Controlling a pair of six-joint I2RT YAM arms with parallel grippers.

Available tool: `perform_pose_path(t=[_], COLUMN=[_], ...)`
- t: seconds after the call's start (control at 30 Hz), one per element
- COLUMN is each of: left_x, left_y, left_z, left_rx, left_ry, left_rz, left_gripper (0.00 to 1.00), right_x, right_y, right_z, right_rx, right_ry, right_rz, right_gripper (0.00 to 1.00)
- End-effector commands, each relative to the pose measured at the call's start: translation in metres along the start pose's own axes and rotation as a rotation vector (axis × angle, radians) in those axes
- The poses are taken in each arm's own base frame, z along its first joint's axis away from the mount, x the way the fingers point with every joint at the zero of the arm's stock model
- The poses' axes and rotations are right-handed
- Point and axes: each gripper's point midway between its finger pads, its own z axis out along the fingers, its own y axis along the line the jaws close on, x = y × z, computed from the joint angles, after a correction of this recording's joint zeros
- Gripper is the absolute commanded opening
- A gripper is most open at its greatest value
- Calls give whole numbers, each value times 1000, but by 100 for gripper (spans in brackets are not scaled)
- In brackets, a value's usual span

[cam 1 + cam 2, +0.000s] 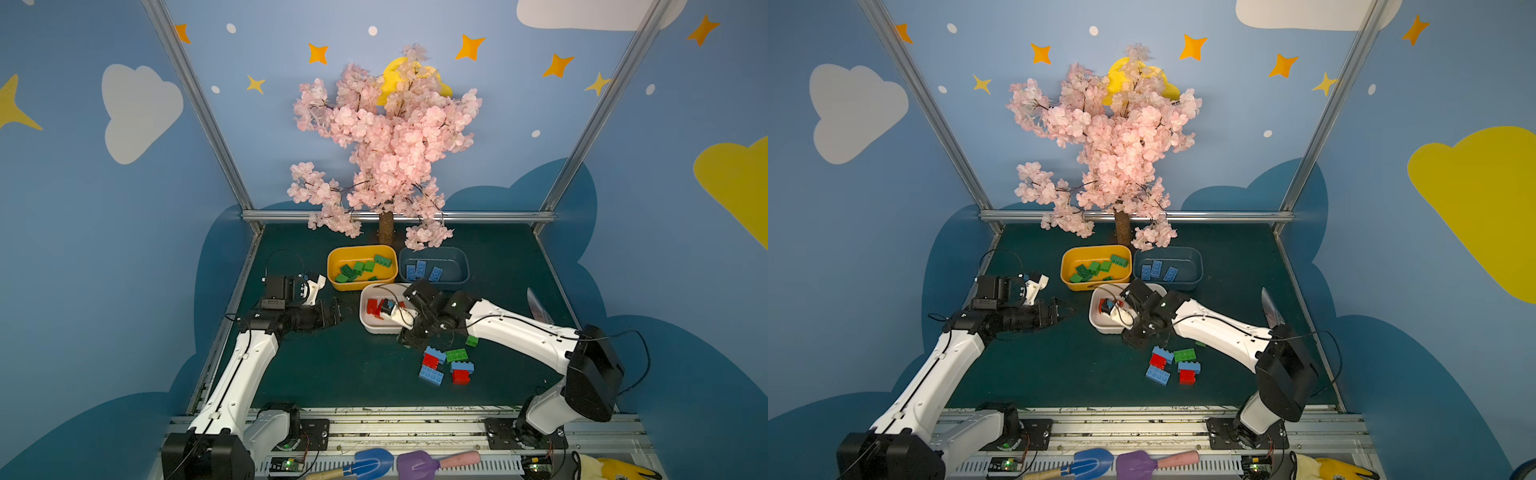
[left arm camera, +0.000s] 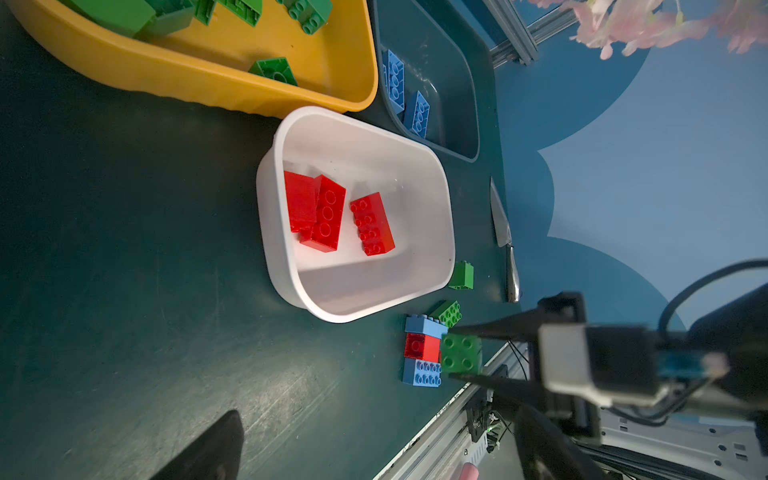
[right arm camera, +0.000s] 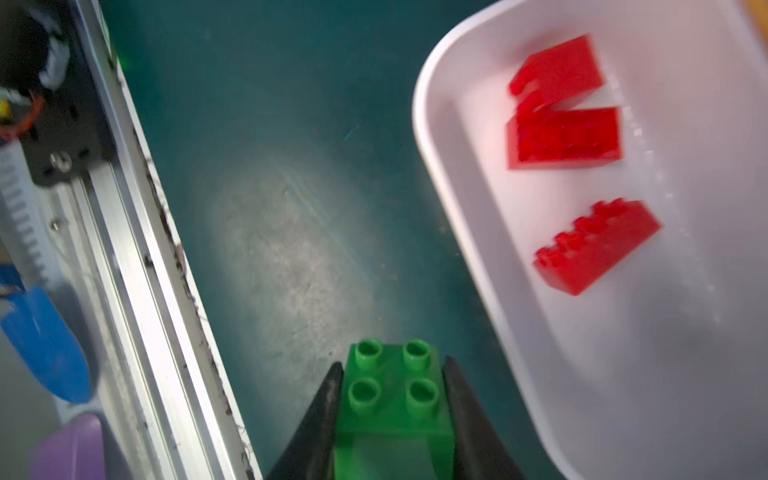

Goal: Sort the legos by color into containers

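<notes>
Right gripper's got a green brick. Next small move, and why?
Probably carry the green brick over to the yellow tub: the right gripper is shut on it beside the white tub of red bricks, and green bricks lie in the yellow one.

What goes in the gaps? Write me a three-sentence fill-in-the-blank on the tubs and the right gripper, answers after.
The sorted green bricks lie in the ____ tub.
The white tub holds ____ red bricks.
The right gripper is shut on a ____ square brick.
Missing words: yellow; three; green.
</notes>
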Motion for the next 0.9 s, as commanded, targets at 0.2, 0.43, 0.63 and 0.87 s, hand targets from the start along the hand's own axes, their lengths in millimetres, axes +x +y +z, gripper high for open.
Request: perform_pose_path(t=[0.2, 0.43, 0.63, 0.87], left_x=[-4, -2, 1, 3], left_y=[-5, -7, -5, -2], left_z=[-7, -11, -12, -11], left_rx=[-13, -20, -28, -36], left_ry=[-14, -13, -7, -3], left_rz=[27, 35, 31, 27], left_gripper=[100, 100, 99, 100], right_x=[-77, -110, -138, -159], right_y=[-71, -134, -176, -209], right_z=[6, 47, 79, 109], right_rx=[9, 102, 210, 326], right_ry=[-134, -84, -121, -281], right_rz=[224, 351, 287, 247], right_gripper=[16, 15, 18, 24])
